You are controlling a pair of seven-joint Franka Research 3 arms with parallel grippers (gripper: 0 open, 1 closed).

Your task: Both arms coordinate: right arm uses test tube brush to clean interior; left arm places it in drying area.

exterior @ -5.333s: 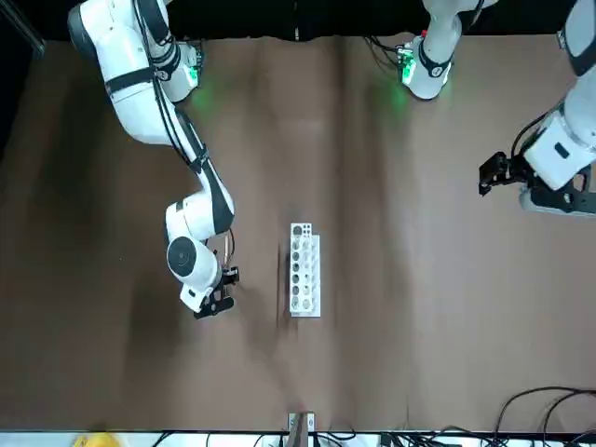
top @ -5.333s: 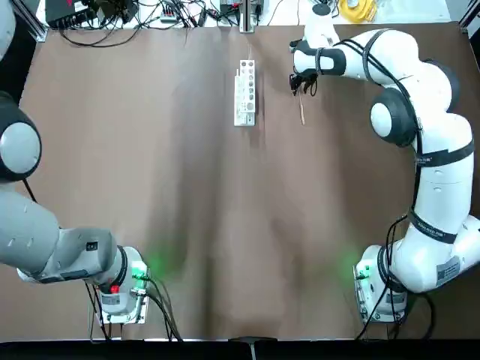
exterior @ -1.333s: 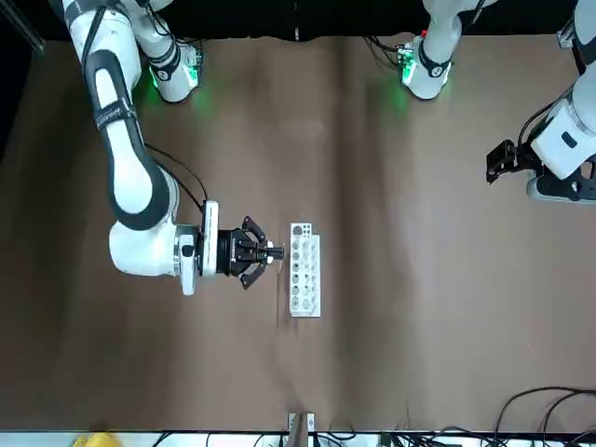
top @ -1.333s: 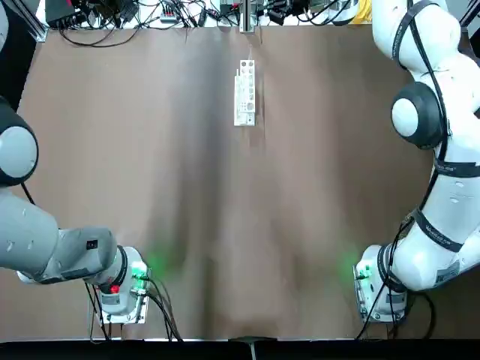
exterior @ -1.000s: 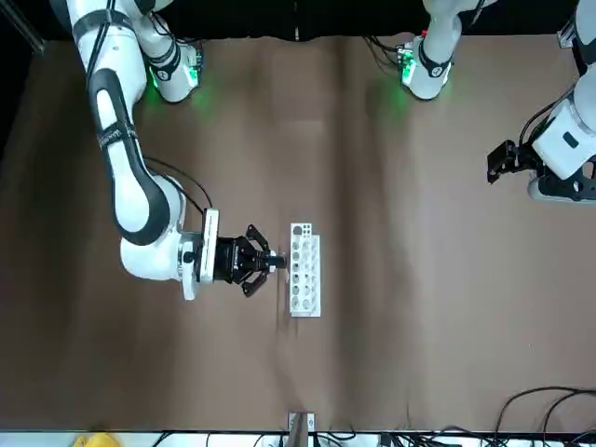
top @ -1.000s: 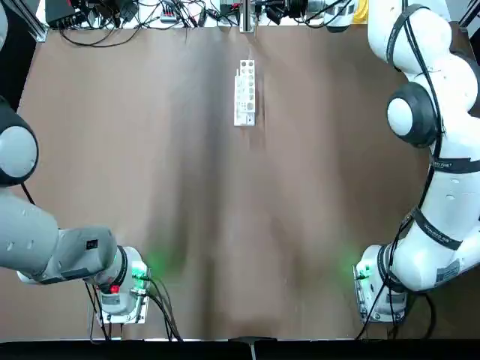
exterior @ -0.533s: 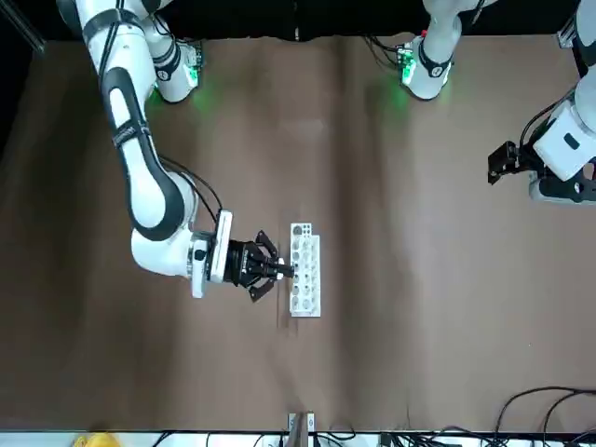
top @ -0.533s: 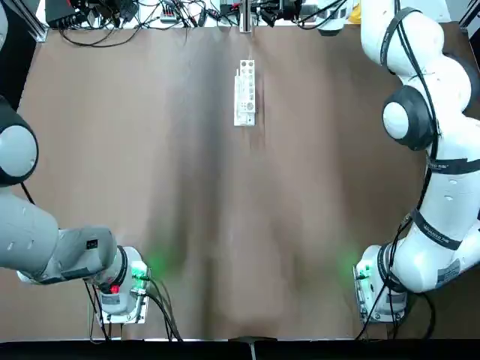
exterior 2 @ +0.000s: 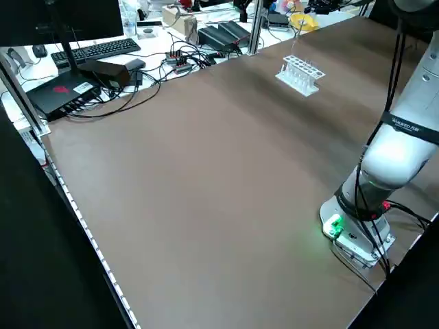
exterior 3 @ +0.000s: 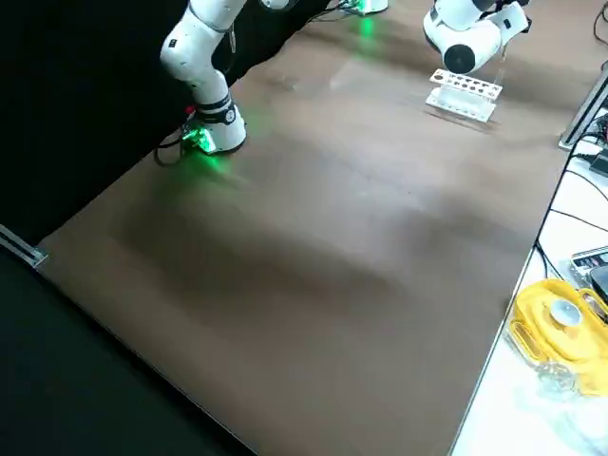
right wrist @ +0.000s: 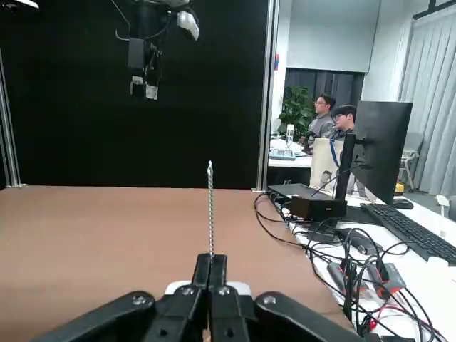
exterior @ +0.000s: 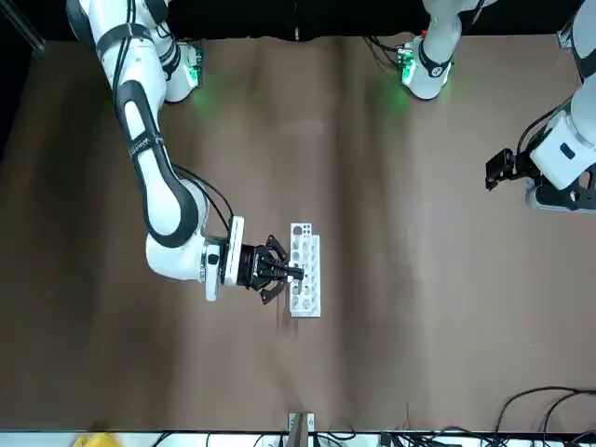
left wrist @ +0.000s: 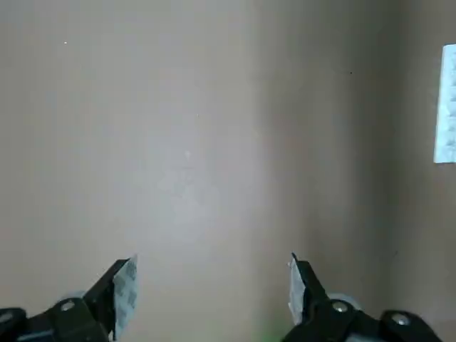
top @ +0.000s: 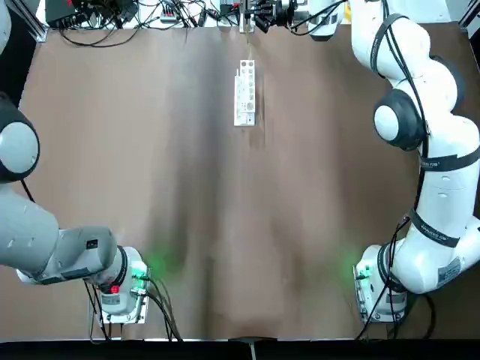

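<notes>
Brown matting covers the table (top: 187, 187) from the arm bases to the cable-strewn far edge.

Nearest the bases, note the left gripper (left wrist: 210, 292): it hangs high over bare matting on the robot's left, fingers spread apart and holding nothing. In the front view you see it well clear of the work (exterior: 503, 170).

At the far centre of the table stands the drying area (top: 244, 92), a narrow white rack with its long axis running away from the bases. One clear test tube can be made out in it.

At the rack, the right gripper (exterior: 296, 273) is turned level, its tips reaching just over the rack's edge in the front view. Its fingers are pressed together on the stem of the test tube brush (right wrist: 210, 206). The brush runs straight out from the fingertips along the gripper's own axis, crosswise to the rack's long axis and apparently above the holes rather than in one.

The right arm is plainly the nearer one. You should judge the next move by this relation: the level brush would need tipping toward vertical before it can enter any hole or tube.
</notes>
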